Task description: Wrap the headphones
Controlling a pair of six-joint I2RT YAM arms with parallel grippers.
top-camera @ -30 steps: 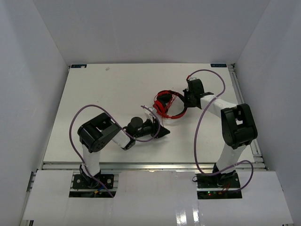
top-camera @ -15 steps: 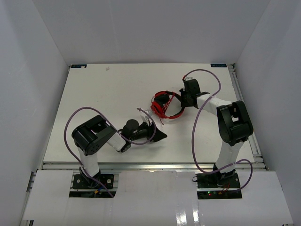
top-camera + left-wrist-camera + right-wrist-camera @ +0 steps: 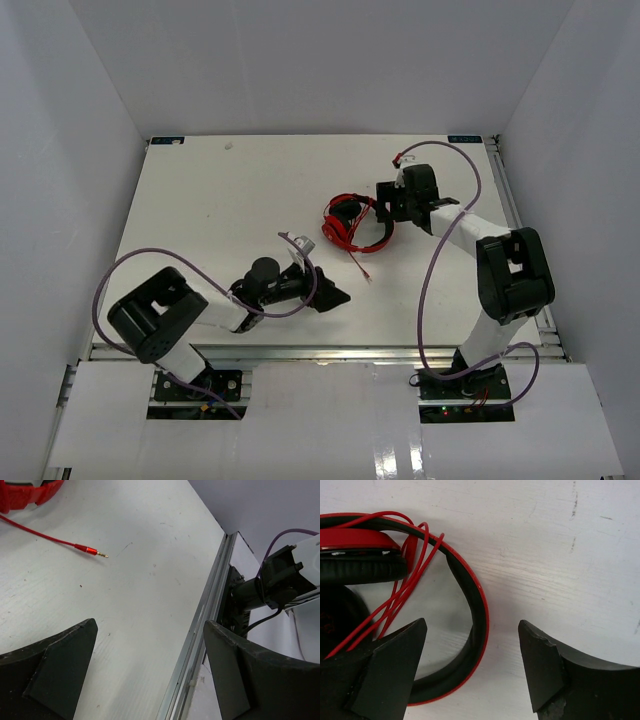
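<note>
My left claw point(image 3: 150, 670): spread wide, holding nothing.
My right claw point(image 3: 472, 665): spread wide by the headphones point(image 3: 479, 615).
Plug point(image 3: 90, 550): on the desk point(image 3: 150, 585).

Red headphones point(image 3: 352, 222) flat, cable looped

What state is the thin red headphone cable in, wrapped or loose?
Partly wrapped: cable loops lie across the red-and-black headphones, but the plug end trails free.

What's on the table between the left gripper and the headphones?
Only the cable's loose plug end, lying on otherwise bare table; the left wrist view shows it best.
</note>
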